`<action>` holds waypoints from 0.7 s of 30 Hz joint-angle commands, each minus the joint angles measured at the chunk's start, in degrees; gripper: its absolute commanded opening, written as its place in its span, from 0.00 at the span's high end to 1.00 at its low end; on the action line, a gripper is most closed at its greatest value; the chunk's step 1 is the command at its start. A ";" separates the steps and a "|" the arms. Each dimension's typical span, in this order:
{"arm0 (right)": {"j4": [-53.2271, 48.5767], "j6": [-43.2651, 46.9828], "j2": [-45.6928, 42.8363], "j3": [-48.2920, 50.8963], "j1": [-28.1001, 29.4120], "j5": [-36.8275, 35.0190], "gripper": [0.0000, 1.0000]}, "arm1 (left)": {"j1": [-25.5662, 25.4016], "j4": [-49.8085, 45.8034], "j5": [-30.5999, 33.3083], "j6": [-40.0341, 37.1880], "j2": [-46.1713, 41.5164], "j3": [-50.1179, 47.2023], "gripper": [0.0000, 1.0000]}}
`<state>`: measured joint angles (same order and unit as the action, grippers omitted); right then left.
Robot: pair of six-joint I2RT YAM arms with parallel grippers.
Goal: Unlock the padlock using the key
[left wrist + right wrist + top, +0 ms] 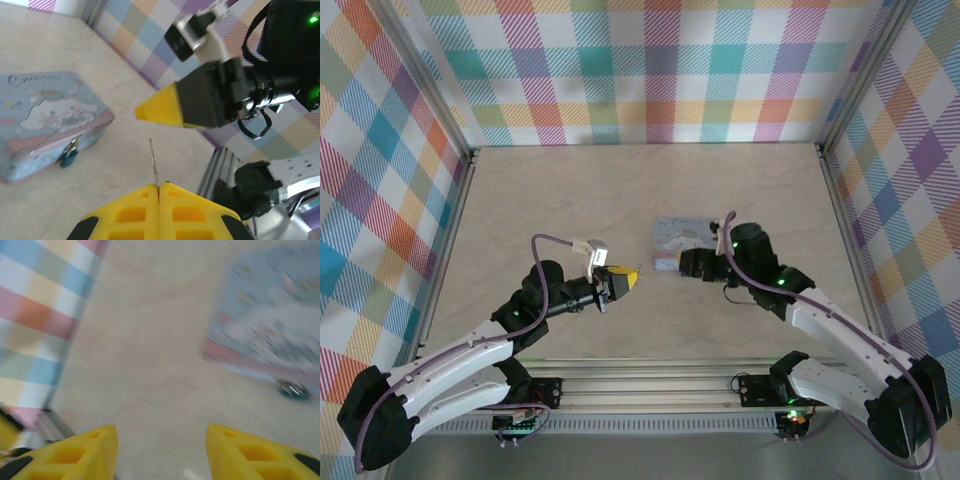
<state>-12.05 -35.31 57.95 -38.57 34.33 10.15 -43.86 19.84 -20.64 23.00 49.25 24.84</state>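
A thin pale metal key [153,160] sticks out forward from my left gripper [159,186], whose yellow pads are shut on it. In the top view the left gripper [631,278] hovers mid-table, just left of the tin box [682,238]. The tiny blue-teal padlock [69,155] hangs on the box's front clasp, to the left of the key tip and apart from it. My right gripper [161,430] is open with nothing between its fingers. The padlock [294,389] lies blurred ahead of it to the right. From above, the right gripper [665,264] sits at the box's near edge.
The pale blue cartoon-printed tin box [45,120] rests on the beige marble-patterned table [570,200]. Plaid walls enclose the table on three sides. One yellow finger [160,107] of the right gripper hangs close above the key in the left wrist view.
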 commanded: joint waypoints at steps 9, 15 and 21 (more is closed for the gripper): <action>2.59 2.26 12.17 1.73 7.91 -26.67 0.48 | -0.83 -8.17 4.57 -4.24 2.49 -2.57 1.00; 3.12 2.99 21.17 -2.08 11.73 -35.79 0.46 | -1.04 -6.83 6.09 -4.36 3.62 -4.01 1.00; 8.17 1.92 26.40 -2.49 11.73 -37.13 0.46 | -1.05 -6.66 6.84 -4.90 3.59 -5.08 1.00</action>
<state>-7.31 -33.21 82.59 -39.31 45.93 -23.40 -44.18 12.45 -14.87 19.62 53.06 20.69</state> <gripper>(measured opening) 0.540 0.045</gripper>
